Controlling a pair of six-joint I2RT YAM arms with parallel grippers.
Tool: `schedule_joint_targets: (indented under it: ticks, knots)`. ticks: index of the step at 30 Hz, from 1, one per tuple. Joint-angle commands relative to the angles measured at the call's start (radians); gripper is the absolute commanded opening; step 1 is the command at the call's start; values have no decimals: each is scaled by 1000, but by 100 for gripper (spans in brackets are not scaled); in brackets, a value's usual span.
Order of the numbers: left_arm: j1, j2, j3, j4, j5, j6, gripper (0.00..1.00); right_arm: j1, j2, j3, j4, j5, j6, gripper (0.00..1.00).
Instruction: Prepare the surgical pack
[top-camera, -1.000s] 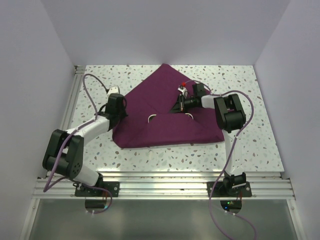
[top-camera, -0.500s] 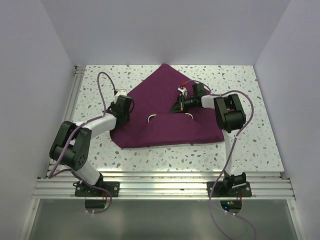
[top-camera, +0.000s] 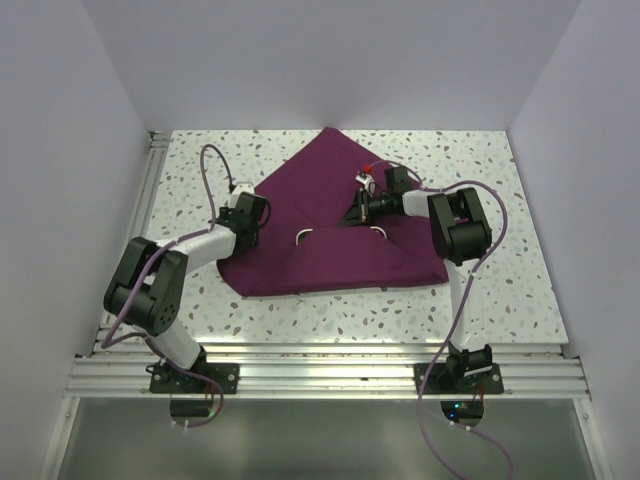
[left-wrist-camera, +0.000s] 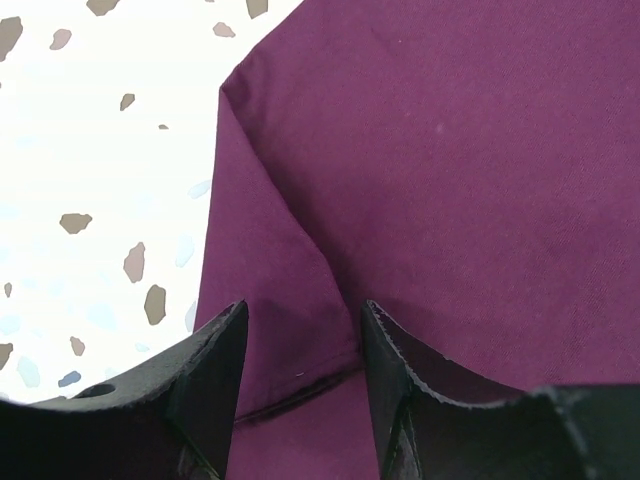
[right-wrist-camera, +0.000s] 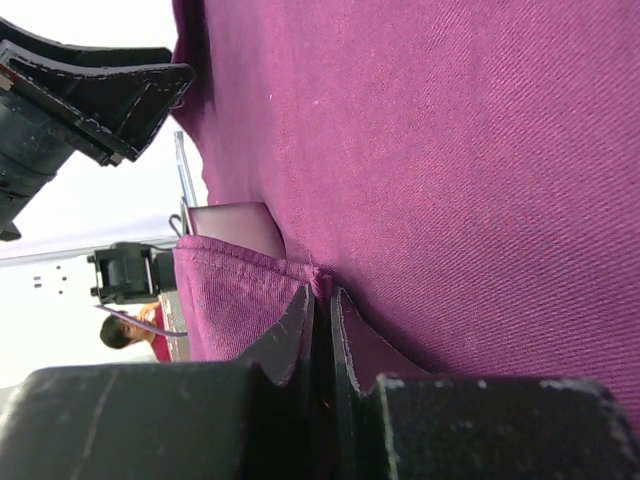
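The surgical pack (top-camera: 330, 230) is a plum-purple cloth lying partly folded in a rough triangle in the middle of the speckled table. My left gripper (top-camera: 250, 214) is low over its left edge. In the left wrist view the left gripper (left-wrist-camera: 300, 340) is open, and a folded flap of the cloth (left-wrist-camera: 450, 150) lies flat between the fingers without being pinched. My right gripper (top-camera: 358, 208) sits over the middle of the cloth. The right wrist view shows the right gripper (right-wrist-camera: 322, 295) shut on a stitched hem corner of the cloth (right-wrist-camera: 450, 150), lifted slightly.
Two small white loops (top-camera: 305, 235) show on the cloth near its centre. White walls close in the table (top-camera: 500, 300) on the left, back and right. An aluminium rail (top-camera: 320, 365) runs along the near edge by the arm bases.
The left gripper has opened and let go of the cloth's left edge, shifting slightly right over it as its elbow swung inward. The right gripper has kept still, holding the hem.
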Motion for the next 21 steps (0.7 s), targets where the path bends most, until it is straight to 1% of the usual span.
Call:
schedule_joint_targets:
  ticks: [1,8,11,14,17,18,20,21]
  knots:
    - [-4,-14,25,-4,-12,5,52,19,82,-26,-79,90,-36,0]
    - [-5,-50,12,-12,25,22,54,19,84,-23,-82,91,-36,0]
    - [-5,-53,12,-18,28,27,58,21,81,-24,-80,90,-36,0]
    - [-5,-48,17,-26,13,24,56,21,82,-26,-80,91,-36,0]
    - [-5,-37,29,-39,-1,17,46,21,81,-26,-80,91,-36,0]
    - [-5,-34,34,-49,-12,14,37,21,81,-26,-80,90,-36,0]
    - [-5,-22,47,-69,-23,10,29,21,81,-27,-80,90,-36,0]
    - [-5,-18,51,-75,-35,7,19,21,79,-27,-82,91,-36,0]
